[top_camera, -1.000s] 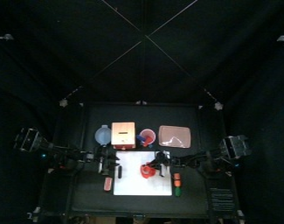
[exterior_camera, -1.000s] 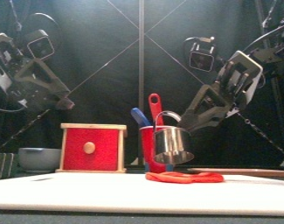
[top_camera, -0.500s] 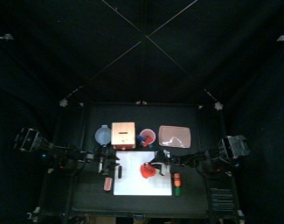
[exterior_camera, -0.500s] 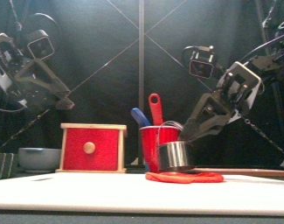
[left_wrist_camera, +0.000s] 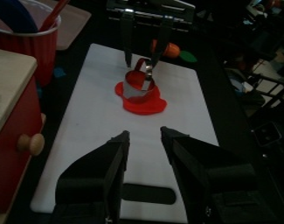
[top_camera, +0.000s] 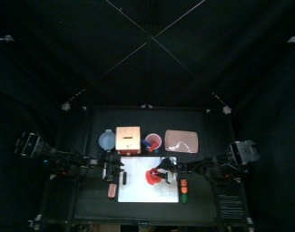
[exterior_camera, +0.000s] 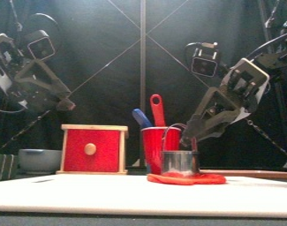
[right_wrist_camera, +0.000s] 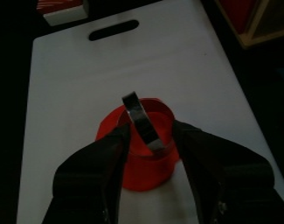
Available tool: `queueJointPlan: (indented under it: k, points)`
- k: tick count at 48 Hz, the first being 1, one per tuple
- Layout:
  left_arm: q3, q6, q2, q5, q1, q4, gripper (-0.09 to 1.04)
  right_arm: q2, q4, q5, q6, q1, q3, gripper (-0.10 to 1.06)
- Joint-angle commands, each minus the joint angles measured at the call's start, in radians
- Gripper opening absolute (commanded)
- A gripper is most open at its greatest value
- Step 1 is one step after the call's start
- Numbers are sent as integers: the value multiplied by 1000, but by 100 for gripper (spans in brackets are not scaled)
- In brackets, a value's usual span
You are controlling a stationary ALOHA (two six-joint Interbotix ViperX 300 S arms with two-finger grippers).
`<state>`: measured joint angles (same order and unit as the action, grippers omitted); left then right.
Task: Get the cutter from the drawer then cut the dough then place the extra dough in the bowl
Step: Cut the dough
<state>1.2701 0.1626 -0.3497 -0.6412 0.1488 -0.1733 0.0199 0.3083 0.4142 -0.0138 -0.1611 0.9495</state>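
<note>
One camera hangs far above my hands, looking down and slightly back, so the counter (top_camera: 137, 204) sits small in its lower half. Another sits at the counter's front edge, level and close, facing my right hand (exterior_camera: 187, 146) and the cutter (exterior_camera: 178, 162) under it. My left wrist camera looks along the board (left_wrist_camera: 86, 105) toward my right hand. My right wrist camera looks down, close over the same board, the dough (right_wrist_camera: 138, 166) and the cutter.

Dough (exterior_camera: 187, 179) shown in red, cutting board (exterior_camera: 110, 194) in white, metal cutter (exterior_camera: 178, 162) in silver, cup (exterior_camera: 149, 146) in red, blue knife (exterior_camera: 140, 117), red knife (exterior_camera: 156, 108), wooden box (top_camera: 129, 138) pale with red drawer front (exterior_camera: 93, 150), bowl (exterior_camera: 40, 160) blue-grey, tray (top_camera: 182, 140) pink
</note>
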Motion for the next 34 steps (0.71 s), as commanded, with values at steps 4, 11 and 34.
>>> queueJointPlan:
  k: [4, 11, 34]
  points:
    - [-20, -5, -3, -5, -2, 11, 76, 94, -17, -38, 2, 2, 0, 81]
    - [-60, -8, 15, -6, -6, 21, 76, 164, -28, -87, -3, 2, 46, 81]
    - [-356, -26, 485, -190, -8, 69, 78, 144, -18, 166, -5, 0, 164, 80]
